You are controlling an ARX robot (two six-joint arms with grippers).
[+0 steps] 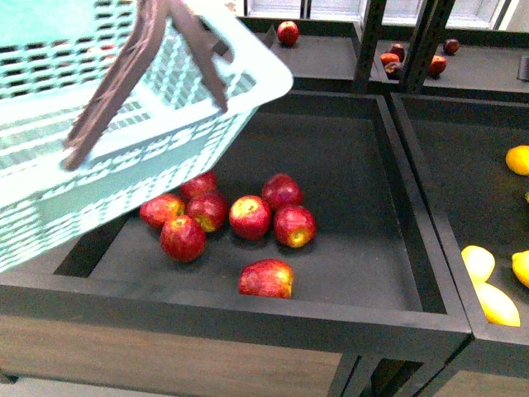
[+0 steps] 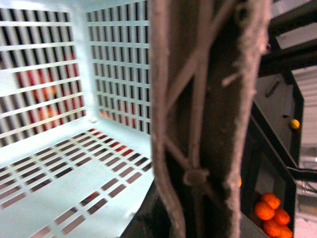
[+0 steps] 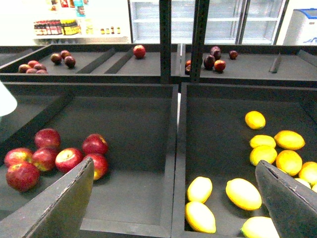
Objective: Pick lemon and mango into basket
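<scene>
Aqua slotted basket [image 1: 50, 194], brown handles [image 1: 111, 91], red apples [image 1: 250, 217], bright yellow lemons [image 3: 243, 193], yellow-orange mangoes [image 3: 289, 140], black bins [image 1: 331, 157]

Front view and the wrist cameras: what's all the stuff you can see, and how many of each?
basket: one, light aqua with brown handles, up in the air at left.
red fruits: eight, red with yellow patches, middle bin.
lemons: at least four, bright yellow, near end of right bin.
mangoes: at least two, deeper yellow-orange, farther back there.
tangerines: several, orange, bin past the basket.
dark red fruits: about a dozen, back bins.
bins: several, black, side by side.
right gripper: one, dark grey, open and empty, above the bins.
left gripper: one, dark, closed on the basket's handle.
</scene>
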